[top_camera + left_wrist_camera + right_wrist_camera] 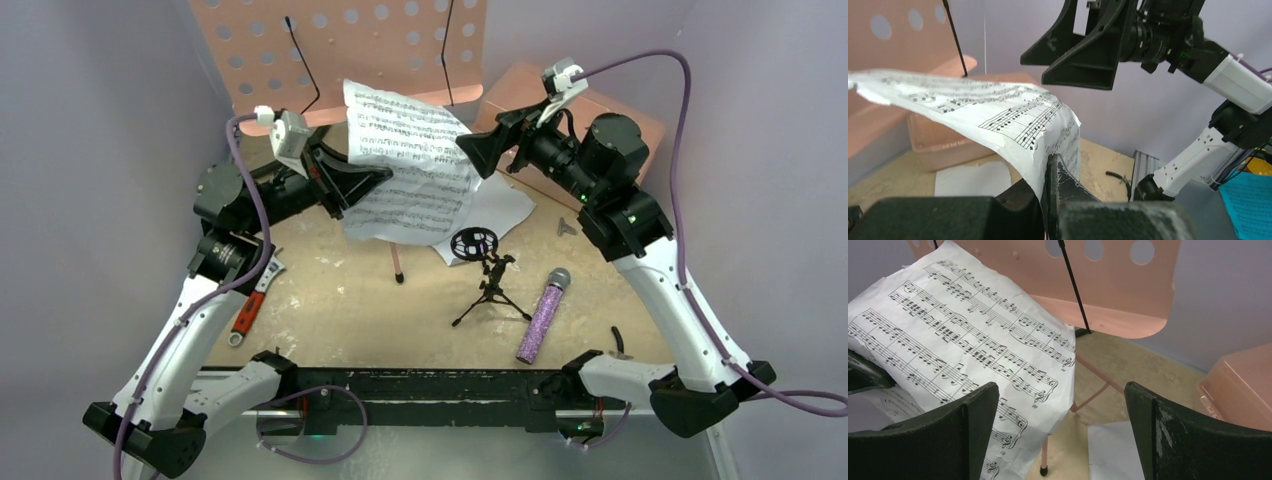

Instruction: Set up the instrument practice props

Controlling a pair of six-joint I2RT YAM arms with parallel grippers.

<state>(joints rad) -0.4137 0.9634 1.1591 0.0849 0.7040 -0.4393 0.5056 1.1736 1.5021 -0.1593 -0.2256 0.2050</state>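
White sheet-music page hung pinched in your left claw, short of the pink music stand, your right claw spread wide beside it, and the microphone lay on the counter, outside its mic stand.

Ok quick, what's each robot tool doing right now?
Left tool: closed, holding the white printed sheet-music page.
Right tool: open, holding nothing.
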